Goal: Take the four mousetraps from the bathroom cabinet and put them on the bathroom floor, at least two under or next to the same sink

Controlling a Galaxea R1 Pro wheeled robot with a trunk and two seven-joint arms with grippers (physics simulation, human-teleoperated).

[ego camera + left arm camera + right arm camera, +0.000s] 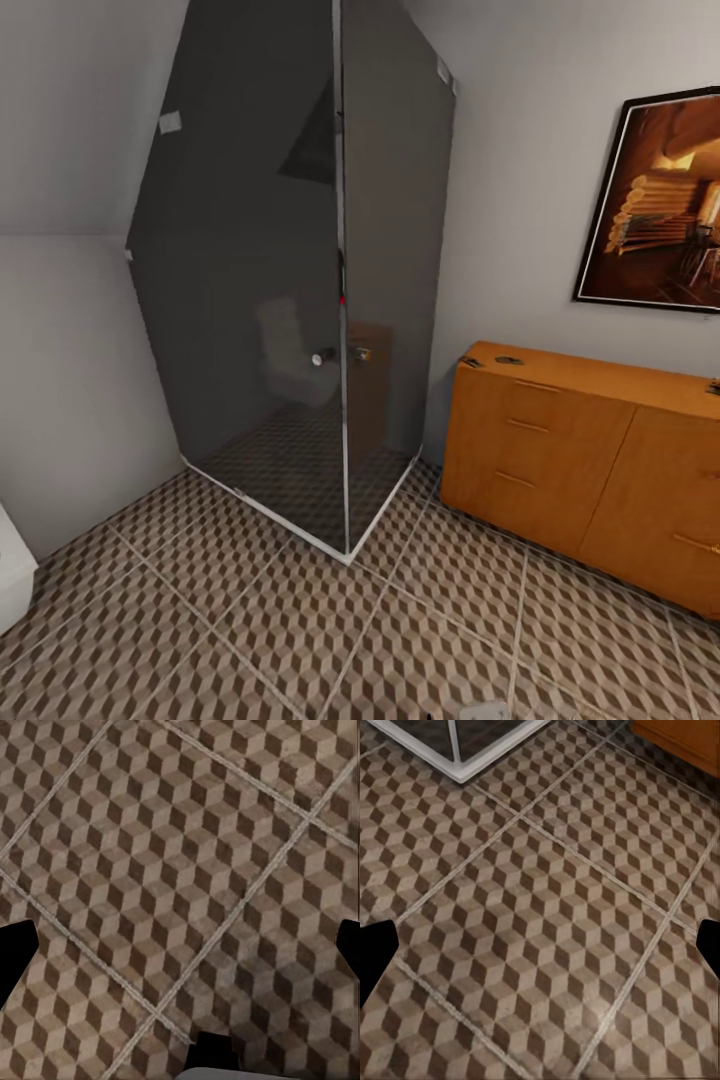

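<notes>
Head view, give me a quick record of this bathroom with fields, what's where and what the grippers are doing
cabinet: orange-brown dresser against the right wall, drawers shut
items on cabinet top: small dark objects, too small to identify
shower: dark glass enclosure in the corner, left of the cabinet
floor: cube-pattern tiles
wall: framed picture above the cabinet
left gripper: open, holding nothing
right gripper: open, holding nothing

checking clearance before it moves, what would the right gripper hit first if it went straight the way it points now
Probably the bathroom floor: the right gripper, fingers spread wide, looks down at bare cube-pattern tiles. The shower base and the cabinet lie off to the far edges, out of that line. Depth is unclear.
</notes>
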